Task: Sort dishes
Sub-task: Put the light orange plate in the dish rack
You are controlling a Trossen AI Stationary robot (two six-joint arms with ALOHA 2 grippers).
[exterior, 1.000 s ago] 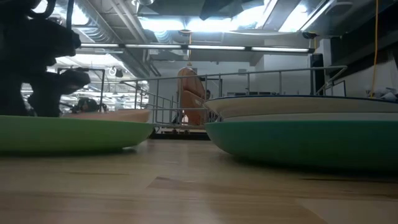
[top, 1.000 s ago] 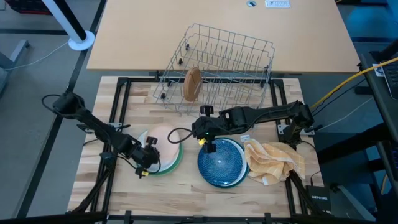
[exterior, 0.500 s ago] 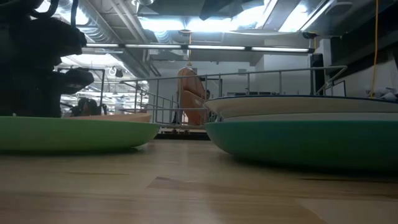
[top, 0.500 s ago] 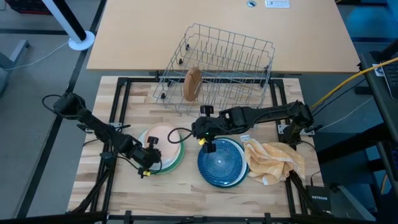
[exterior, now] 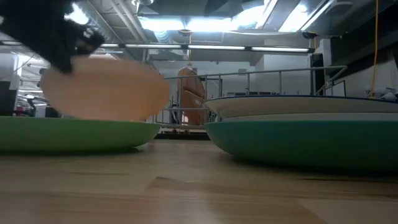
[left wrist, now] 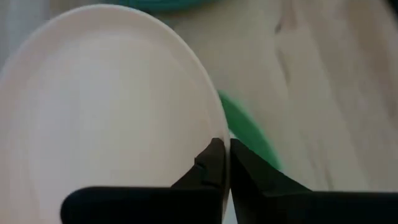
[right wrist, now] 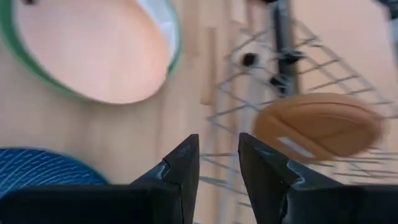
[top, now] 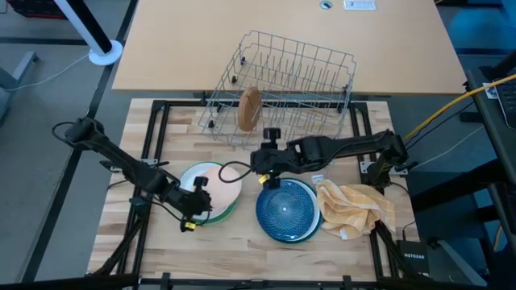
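Note:
A pale pink plate (top: 214,181) is tipped up over a green plate (top: 228,211) at the table's near left. My left gripper (top: 196,197) is shut on its near-left rim. A blue plate (top: 285,211) lies right of them, and in the low view it shows as a teal and white stack (exterior: 305,140). My right gripper (top: 267,179) hangs open over the gap between the plates, its fingers (right wrist: 186,162) holding nothing. A brown plate (top: 250,109) stands on edge in the wire rack (top: 298,76). My left gripper pinches the pale plate's rim (left wrist: 214,134) between its two fingers, at the plate's near-left edge. The fingers slant down from the table's left. The held edge is raised and the plate tilts (exterior: 106,90), its far edge low over the green plate (exterior: 68,134).
A yellow checked cloth (top: 355,208) lies crumpled right of the blue plate. The wire rack stands at the far middle, across the seam to the tan tabletop (top: 193,40). Black frame rails (top: 153,129) run along the wooden table's edges.
My left gripper has shut on the pale plate's near-left rim and risen. That edge has come up off the green plate, so the plate now stands tilted, while its far edge has stayed low. My right gripper has turned a little at the wrist.

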